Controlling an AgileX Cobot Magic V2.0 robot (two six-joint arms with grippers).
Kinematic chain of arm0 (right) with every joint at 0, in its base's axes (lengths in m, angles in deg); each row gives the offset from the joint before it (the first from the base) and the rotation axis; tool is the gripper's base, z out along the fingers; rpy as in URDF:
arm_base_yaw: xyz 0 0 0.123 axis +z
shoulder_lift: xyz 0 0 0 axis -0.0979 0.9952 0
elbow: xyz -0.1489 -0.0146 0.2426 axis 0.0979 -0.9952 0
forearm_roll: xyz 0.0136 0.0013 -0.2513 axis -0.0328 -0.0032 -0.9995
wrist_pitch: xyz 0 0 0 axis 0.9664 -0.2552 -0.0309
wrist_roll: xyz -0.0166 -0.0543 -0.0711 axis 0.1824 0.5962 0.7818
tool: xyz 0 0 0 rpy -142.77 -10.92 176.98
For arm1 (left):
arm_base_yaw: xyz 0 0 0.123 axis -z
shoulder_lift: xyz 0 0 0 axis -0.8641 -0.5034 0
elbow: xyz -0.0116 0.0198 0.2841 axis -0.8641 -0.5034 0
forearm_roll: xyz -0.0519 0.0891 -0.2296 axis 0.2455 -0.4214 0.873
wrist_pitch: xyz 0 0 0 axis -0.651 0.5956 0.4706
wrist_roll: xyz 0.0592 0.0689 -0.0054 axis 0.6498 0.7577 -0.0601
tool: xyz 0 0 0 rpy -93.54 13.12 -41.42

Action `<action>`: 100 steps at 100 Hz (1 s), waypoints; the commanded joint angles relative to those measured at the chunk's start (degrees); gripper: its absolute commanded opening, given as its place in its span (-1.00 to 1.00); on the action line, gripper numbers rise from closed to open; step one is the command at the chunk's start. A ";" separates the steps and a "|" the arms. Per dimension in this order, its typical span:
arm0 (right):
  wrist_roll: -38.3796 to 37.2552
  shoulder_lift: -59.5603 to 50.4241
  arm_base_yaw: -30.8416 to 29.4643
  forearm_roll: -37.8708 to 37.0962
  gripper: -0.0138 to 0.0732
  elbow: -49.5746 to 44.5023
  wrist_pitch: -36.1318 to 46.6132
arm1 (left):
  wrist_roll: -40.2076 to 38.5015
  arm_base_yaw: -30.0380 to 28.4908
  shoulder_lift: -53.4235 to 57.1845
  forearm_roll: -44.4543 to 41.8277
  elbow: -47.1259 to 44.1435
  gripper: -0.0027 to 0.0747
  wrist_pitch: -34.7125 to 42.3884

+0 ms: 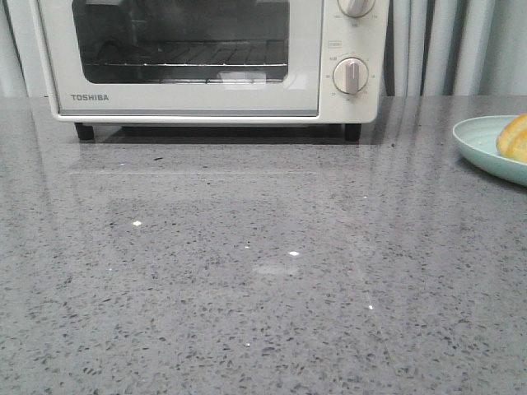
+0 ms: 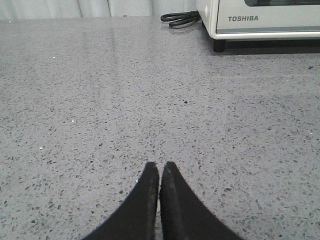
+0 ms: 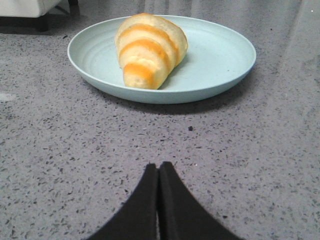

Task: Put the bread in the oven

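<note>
The cream-white Toshiba oven [image 1: 206, 58] stands at the back of the grey stone counter with its glass door shut; a corner of it shows in the left wrist view [image 2: 260, 20]. The golden-yellow bread [image 3: 150, 47] lies on a pale green plate [image 3: 220, 55]; in the front view only its edge [image 1: 514, 136] shows at the far right. My right gripper [image 3: 159, 166] is shut and empty, low over the counter a short way in front of the plate. My left gripper [image 2: 160, 165] is shut and empty over bare counter, left of the oven.
A black power cord [image 2: 180, 19] lies coiled on the counter beside the oven's left side. The oven has round knobs [image 1: 352, 76] down its right side. Pale curtains [image 1: 461, 45] hang behind the counter. Neither arm shows in the front view.
</note>
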 commanded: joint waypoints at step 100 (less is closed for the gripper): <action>0.10 -1.21 -0.10 6.29 -0.85 -1.40 19.29 | -0.11 0.10 1.40 5.38 -1.26 -0.99 29.08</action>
